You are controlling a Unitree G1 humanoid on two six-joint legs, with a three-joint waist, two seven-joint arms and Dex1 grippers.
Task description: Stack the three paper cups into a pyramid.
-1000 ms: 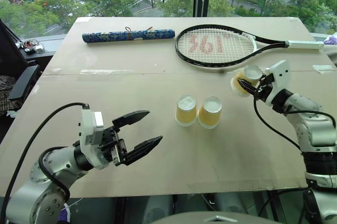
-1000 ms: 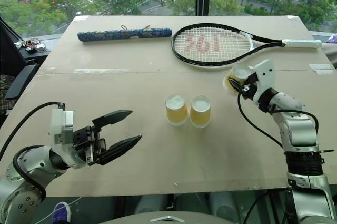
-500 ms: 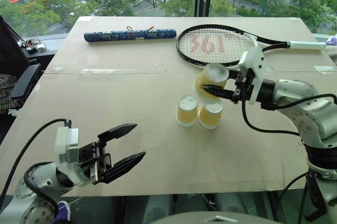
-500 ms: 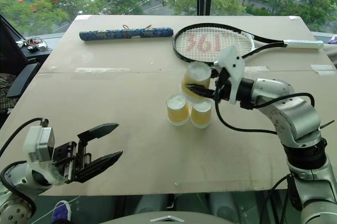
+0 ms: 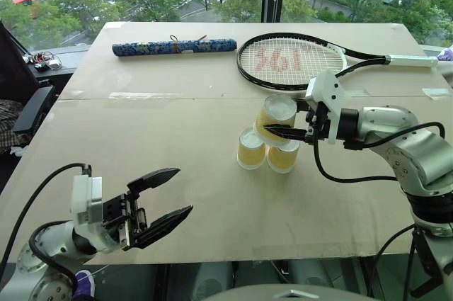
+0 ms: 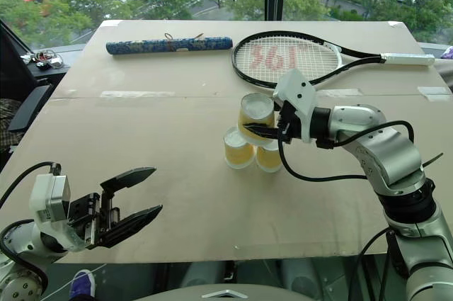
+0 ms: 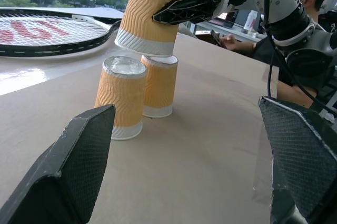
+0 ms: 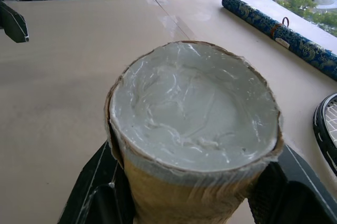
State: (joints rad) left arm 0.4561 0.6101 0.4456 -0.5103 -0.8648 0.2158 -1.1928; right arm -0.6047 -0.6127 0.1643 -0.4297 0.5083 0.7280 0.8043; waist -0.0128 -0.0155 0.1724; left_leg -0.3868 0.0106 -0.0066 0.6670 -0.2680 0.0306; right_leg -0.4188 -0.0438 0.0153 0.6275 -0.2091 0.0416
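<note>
The right gripper (image 5: 277,131) is clenched on a ribbed yellow-orange paper cup (image 5: 274,118), inverted and tilted, its rim seemingly resting on the two lower cups (image 7: 138,91) standing bottom-up, touching, mid-table; the held cup hides much of the rear one. The left gripper (image 5: 167,198) hangs released at the near edge of the cardboard-covered table (image 5: 141,138). A strung tennis racket (image 5: 290,60) lies behind.
</note>
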